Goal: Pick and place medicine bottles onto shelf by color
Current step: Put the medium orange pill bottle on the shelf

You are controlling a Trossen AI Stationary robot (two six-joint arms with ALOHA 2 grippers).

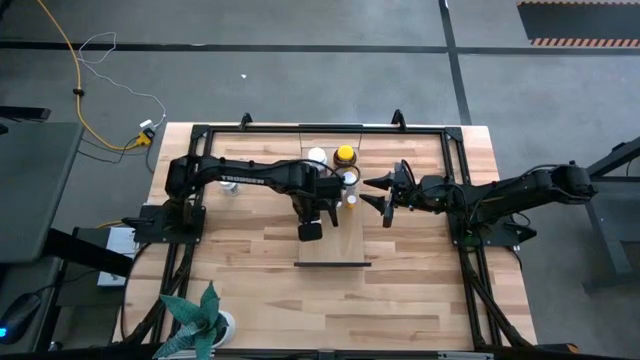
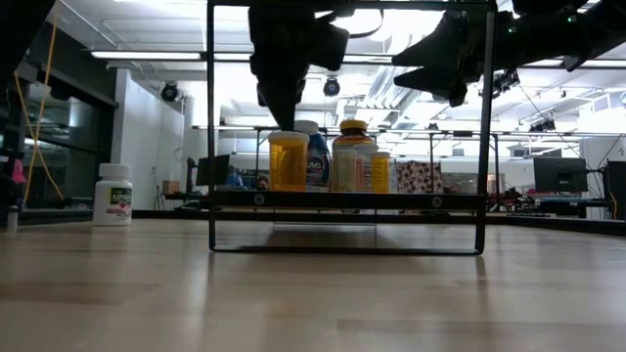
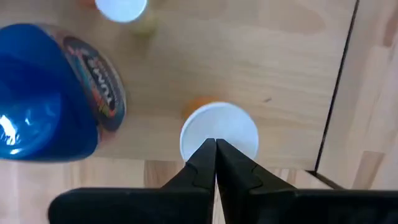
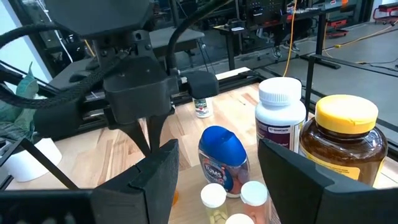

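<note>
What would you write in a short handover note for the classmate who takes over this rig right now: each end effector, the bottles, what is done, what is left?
Left end effector: shut, empty, directly above a small white-capped bottle.
Right end effector: open, empty, raised beside the bottle group.
Bottles: blue-capped bottle, white bottle, amber bottle with yellow cap and small white-capped ones clustered on the shelf. One white bottle stands apart on the table.
Done: most bottles are on the shelf.
Left: place the lone white bottle; colour order cannot be confirmed.
</note>
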